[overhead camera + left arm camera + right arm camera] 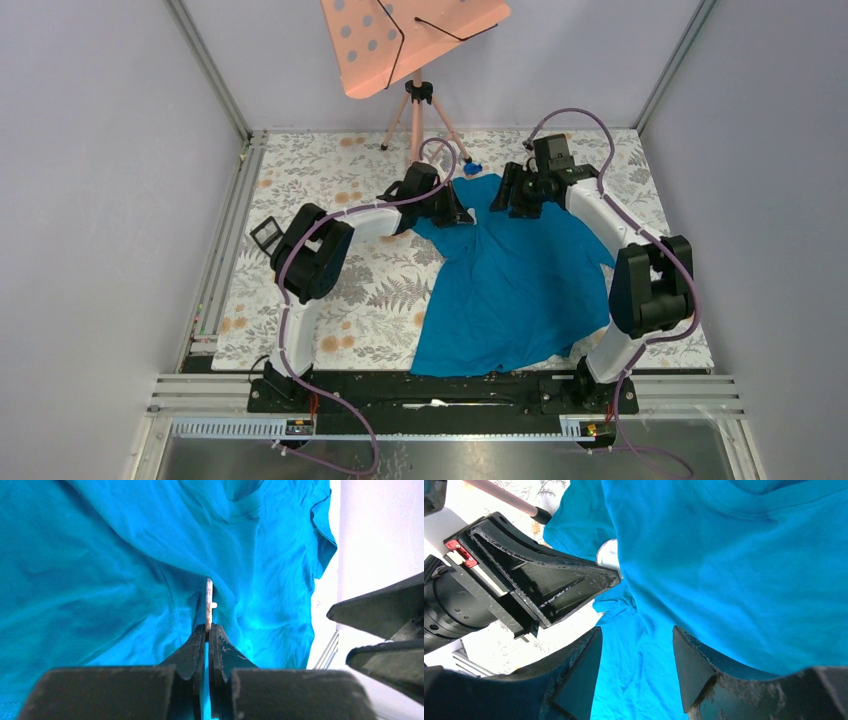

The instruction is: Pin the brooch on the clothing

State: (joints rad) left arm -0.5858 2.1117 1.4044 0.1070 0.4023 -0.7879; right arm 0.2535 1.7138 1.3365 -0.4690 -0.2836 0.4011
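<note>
Pinching brooch [208, 600], left claw [208, 628] clamped, edge-on in its wrist view only; right claw [636, 631] parted, empty, over clothing [734, 565].

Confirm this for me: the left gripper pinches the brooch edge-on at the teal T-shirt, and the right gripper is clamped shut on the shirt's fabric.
Wrong on one point. The right gripper is not clamped on fabric: the right wrist view shows its jaws standing apart, holding nothing, the T-shirt beyond them. The left gripper does pinch the brooch edge-on at the shirt.
</note>
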